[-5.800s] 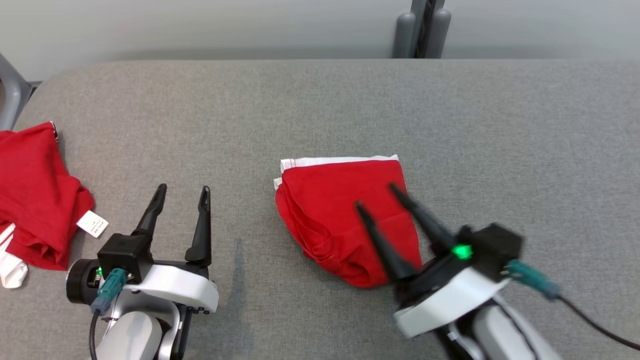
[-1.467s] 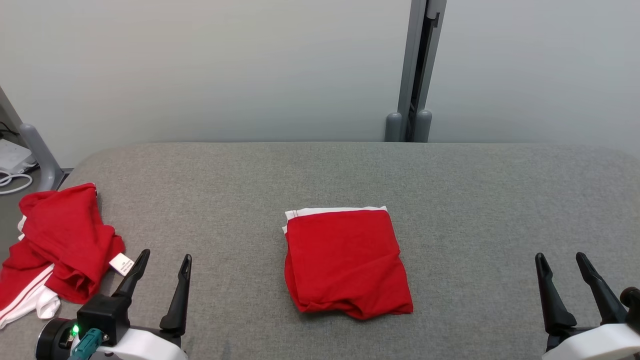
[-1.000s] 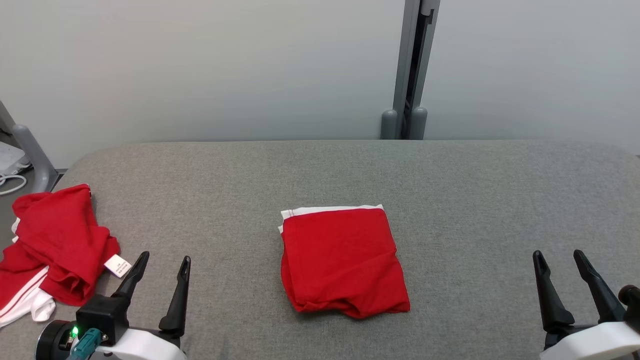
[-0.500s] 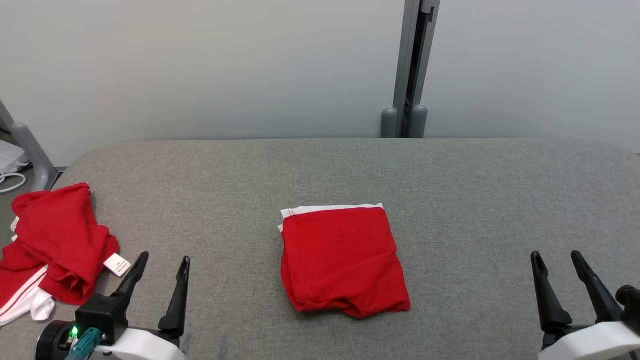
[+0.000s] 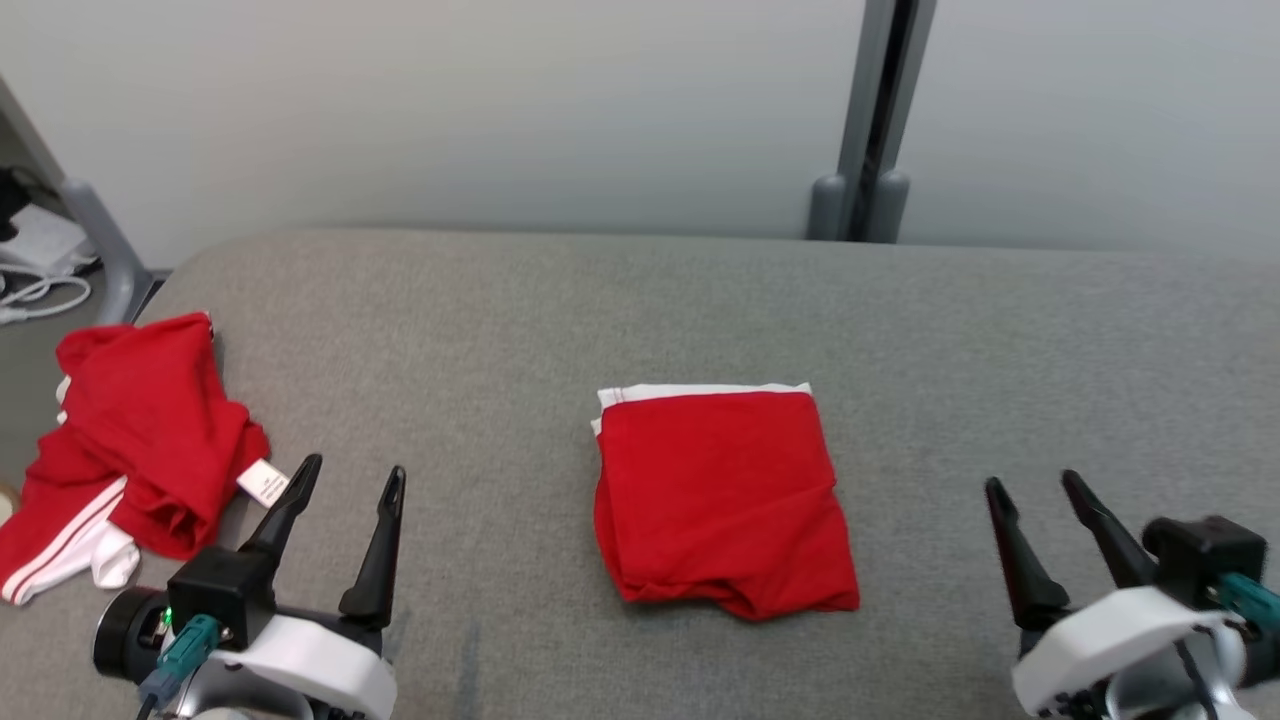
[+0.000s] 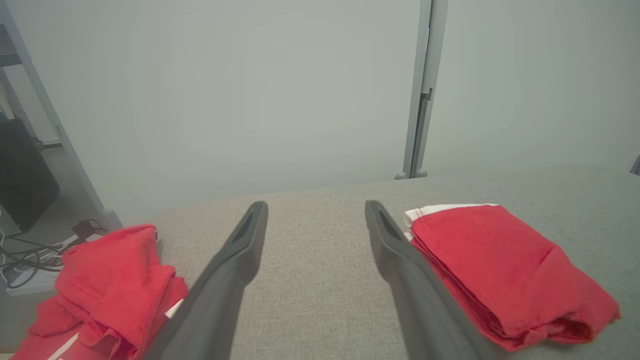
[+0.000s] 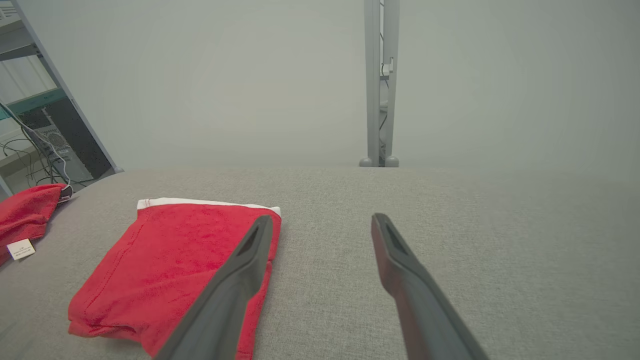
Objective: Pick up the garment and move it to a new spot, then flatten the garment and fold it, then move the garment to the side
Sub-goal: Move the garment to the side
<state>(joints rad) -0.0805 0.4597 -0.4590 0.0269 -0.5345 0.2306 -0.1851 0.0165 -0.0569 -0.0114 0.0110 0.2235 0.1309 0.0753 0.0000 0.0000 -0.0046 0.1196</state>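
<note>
A lab: metal rack (image 5: 105, 250), computer tower (image 7: 60, 152), loose floor cables (image 5: 45, 293).

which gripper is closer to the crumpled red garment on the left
Left. The left gripper sits open right beside the crumpled garment, near its white tag. The right gripper is far across the table, beyond the folded garment.

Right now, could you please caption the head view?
Folded red garment on grey table between open left gripper and open right gripper; crumpled clothes at left.

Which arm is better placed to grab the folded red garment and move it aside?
Probably the right: the right gripper is open and sits nearer the folded garment than the left gripper, which is beside the crumpled red pile.
</note>
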